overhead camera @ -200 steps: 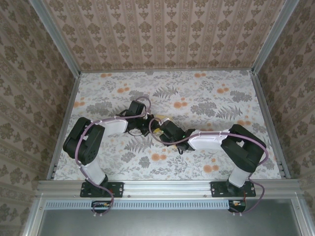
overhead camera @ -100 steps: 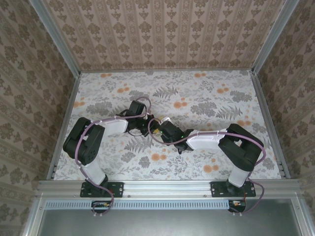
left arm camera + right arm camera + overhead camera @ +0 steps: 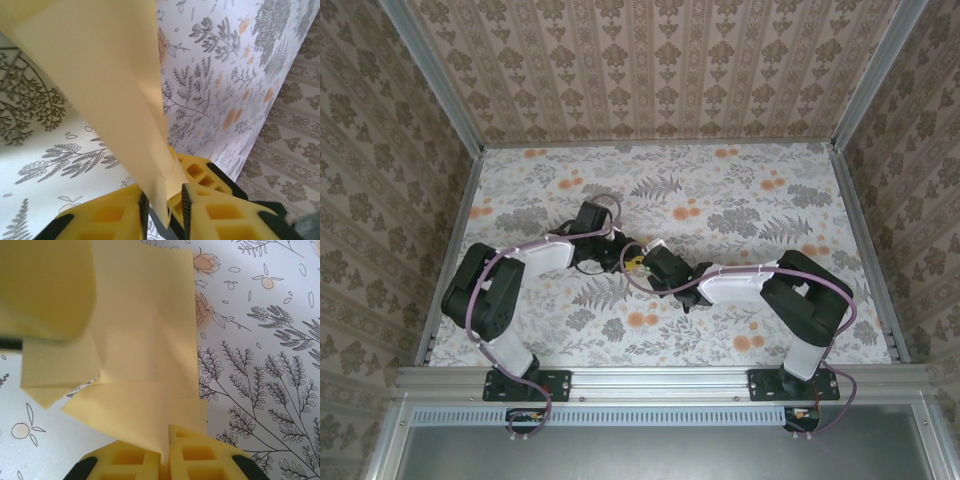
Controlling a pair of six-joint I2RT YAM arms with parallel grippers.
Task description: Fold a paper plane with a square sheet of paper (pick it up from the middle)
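Held above the middle of the flowered table [image 3: 750,200], the half-folded yellow paper [image 3: 145,335] spans two claws: the right claw [image 3: 165,452] pinches one edge tight to carry it, while the left claw [image 3: 165,202], jaws slightly parted around a fold, seems to be freeing itself to regrip.

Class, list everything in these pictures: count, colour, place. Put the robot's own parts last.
sheet of paper: one, pale yellow, partly folded, between the two grippers at mid-table.
tablecloth: one, white with grey fern and orange flower print, covering the table.
walls: three, beige patterned, around the table.
frame rail: one, silver, along the near edge.
left arm, right arm: black and white, meeting mid-table.
left gripper: yellow fingers, paper between them.
right gripper: yellow fingers, shut on the paper.
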